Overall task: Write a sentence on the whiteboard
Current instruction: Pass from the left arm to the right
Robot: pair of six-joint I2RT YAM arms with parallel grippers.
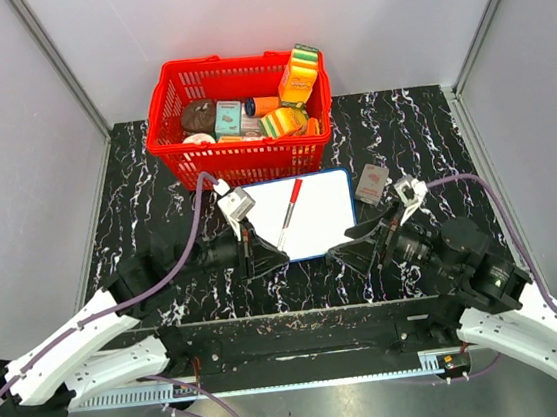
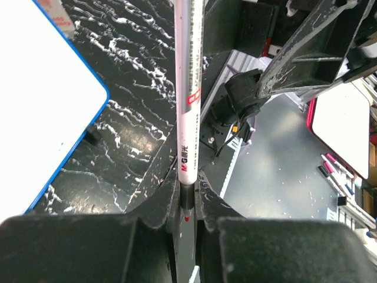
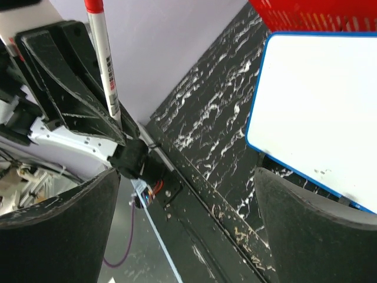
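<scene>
Between the fingers of the left gripper [image 2: 186,194] a marker [image 2: 188,106] is clamped close to one end, with the jaws closed tight on its barrel. The right gripper [image 3: 187,227] stands wide apart and holds nothing.

Marker orientation: the long axis runs near to far, and the far end leans slightly right. The red far end is raised. At the clamped near end a small red point shows between the fingers. This is probably the nib, but the views do not settle it. If so, the writing end sits right at the fingers and the marker needs re-gripping or turning first.

Board position: the whiteboard [image 1: 321,214] lies flat on the table [image 1: 411,133], between the two grippers and just near of the basket [image 1: 243,157]. Its long axis runs left to right, with a slight skew. From above, the marker crosses the board near its middle.

Progress: no sentence is visible and the board surface reads blank in every view. The marker is in hand, so pickup is judged complete. Writing has not begun, and all of the lettering remains to be done.
</scene>
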